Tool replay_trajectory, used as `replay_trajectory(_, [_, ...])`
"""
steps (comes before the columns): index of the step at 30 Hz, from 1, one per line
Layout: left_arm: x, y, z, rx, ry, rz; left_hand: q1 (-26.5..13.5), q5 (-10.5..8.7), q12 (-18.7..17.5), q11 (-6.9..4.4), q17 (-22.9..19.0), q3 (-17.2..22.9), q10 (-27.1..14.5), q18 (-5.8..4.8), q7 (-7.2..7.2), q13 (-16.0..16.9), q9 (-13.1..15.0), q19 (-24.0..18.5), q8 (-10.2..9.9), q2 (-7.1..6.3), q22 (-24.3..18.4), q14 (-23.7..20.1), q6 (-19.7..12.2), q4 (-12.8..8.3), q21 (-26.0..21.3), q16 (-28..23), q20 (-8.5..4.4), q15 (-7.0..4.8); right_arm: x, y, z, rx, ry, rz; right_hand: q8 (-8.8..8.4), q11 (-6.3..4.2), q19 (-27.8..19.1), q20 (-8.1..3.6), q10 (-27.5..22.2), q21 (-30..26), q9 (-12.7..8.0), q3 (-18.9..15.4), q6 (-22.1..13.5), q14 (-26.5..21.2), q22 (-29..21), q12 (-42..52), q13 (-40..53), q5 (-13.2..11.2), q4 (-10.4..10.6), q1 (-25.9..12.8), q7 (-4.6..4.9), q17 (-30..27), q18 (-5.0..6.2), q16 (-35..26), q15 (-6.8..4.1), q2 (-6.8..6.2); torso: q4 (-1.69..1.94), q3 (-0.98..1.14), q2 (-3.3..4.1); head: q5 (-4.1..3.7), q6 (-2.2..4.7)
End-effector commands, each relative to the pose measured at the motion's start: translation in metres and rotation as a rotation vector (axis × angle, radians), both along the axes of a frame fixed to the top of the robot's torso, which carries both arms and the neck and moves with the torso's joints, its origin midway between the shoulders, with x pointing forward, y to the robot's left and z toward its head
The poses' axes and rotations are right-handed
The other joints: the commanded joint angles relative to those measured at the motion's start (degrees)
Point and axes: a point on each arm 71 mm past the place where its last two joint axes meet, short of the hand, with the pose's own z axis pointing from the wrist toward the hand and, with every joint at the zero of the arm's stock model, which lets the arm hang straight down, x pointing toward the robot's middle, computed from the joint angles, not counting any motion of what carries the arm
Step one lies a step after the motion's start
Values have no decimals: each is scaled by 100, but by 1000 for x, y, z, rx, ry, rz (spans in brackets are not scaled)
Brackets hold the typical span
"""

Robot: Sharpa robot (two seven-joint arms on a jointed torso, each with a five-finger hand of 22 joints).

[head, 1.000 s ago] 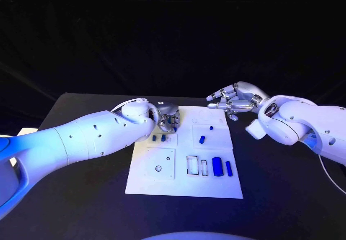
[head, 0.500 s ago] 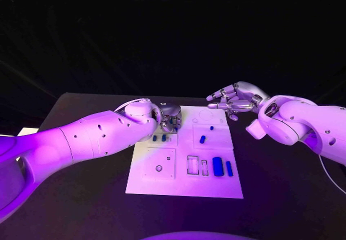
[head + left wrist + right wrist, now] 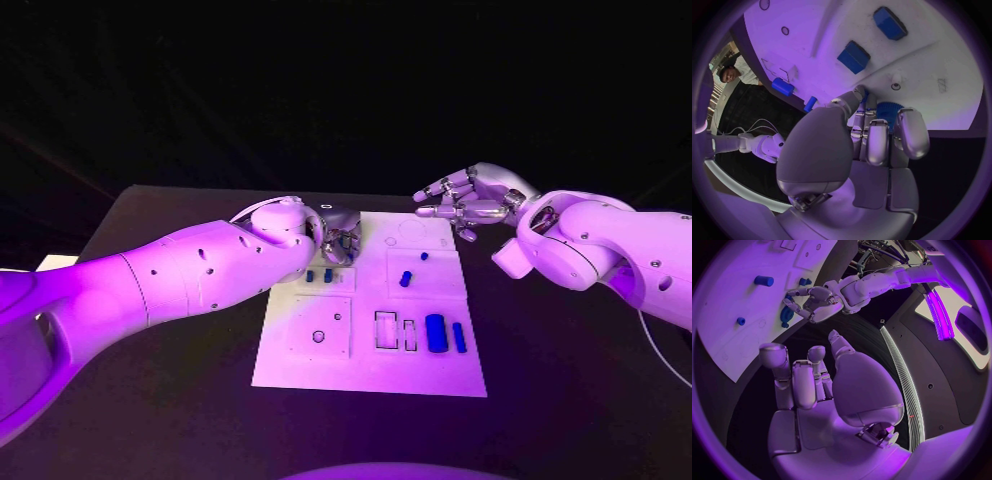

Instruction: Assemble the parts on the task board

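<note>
The white task board (image 3: pixel 368 370) lies mid-table. My left hand (image 3: pixel 336 234) is at the board's far left corner, fingers curled down around a blue round ridged part (image 3: pixel 888 111); the same part (image 3: pixel 786 315) shows under those fingers in the right wrist view. My right hand (image 3: pixel 469 201) hovers above the board's far right corner, open, fingers spread, holding nothing. Two long blue parts (image 3: pixel 436 332) lie at the near right of the board. Small blue parts (image 3: pixel 405 279) sit at its middle, and two more (image 3: pixel 317 276) lie just near of the left hand.
The board has several recessed panels, including a square one with a round hole (image 3: pixel 319 336) at the near left. Black table (image 3: pixel 173 400) surrounds the board on all sides. My left forearm (image 3: pixel 188 280) spans the table's left half.
My left hand has barely moved, and the two small blue parts near it are as visible as before. The right hand has stayed put.
</note>
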Motion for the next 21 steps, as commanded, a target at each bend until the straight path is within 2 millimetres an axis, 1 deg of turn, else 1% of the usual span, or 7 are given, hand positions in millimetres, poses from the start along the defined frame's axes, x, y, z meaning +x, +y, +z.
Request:
replay_trajectory(1, [-1,1,0,-2,-17,11,36,40,-48,7,11,87,57,-73,-7,38,-16,148,-40,23,218,211,61,-39,38,43,-10,-2,-1,2,0,-2,-5,18,32,-2,-31,-5,-7,-20,5,-24,-37,162,-3,-8,-1,-4,-2,-20,2,4,49,-26,12,46,-4,-5,6,-4,-3])
replay_trajectory(3, [-2,1,1,-11,-16,11,18,39,-66,13,8,108,51,-73,-1,40,-23,146,-55,17,225,211,55,-57,44,42,-8,1,-1,2,0,-2,-5,18,32,-2,-31,-5,-7,-20,5,-24,-37,162,-3,-8,-1,-4,-2,-20,2,4,49,-26,12,46,-3,-4,5,-5,-3])
replay_trajectory(5, [-3,2,3,-27,-14,12,-13,39,-95,24,5,137,38,-74,10,42,-35,143,-81,7,234,211,40,-80,50,44,-3,8,-1,2,0,-2,-6,18,32,-2,-31,-5,-7,-20,5,-24,-37,162,-3,-8,-1,-4,-2,-20,2,4,49,-26,12,46,0,2,-2,3,-2])
replay_trajectory(10, [-5,7,13,-82,-12,20,-60,39,-141,38,-4,192,33,-75,27,51,-53,138,-123,-4,251,211,26,-130,61,43,7,20,-1,1,0,-2,-7,16,32,-2,-31,-5,-7,-20,5,-24,-37,162,-3,-8,-1,-4,-2,-20,2,4,49,-26,12,46,9,7,-9,1,4])
replay_trajectory(15, [-8,15,23,-116,-20,27,-71,39,-155,43,-13,222,38,-77,31,58,-60,137,-138,-7,267,209,26,-161,77,40,12,24,0,0,0,-3,-8,13,32,-2,-31,-5,-7,-20,5,-24,-37,162,-3,-8,-1,-4,-2,-20,2,4,49,-26,12,46,15,11,-14,9,19])
replay_trajectory(18, [-10,22,28,-131,-20,37,-82,39,-160,45,-12,229,41,-78,33,61,-62,137,-142,-12,270,209,28,-168,81,42,13,26,0,0,0,-3,-8,11,32,-2,-31,-5,-7,-20,5,-24,-37,162,-3,-8,-1,-4,-2,-20,2,4,49,-26,12,46,27,13,-21,3,18])
replay_trajectory(21, [-10,30,31,-135,-19,52,-92,39,-163,46,-17,233,42,-79,35,63,-63,137,-145,-14,275,208,31,-171,86,39,15,27,0,0,0,-4,-9,10,32,-2,-31,-5,-7,-20,5,-24,-37,162,-3,-8,-1,-4,-2,-20,2,4,49,-26,12,46,26,13,-16,0,32])
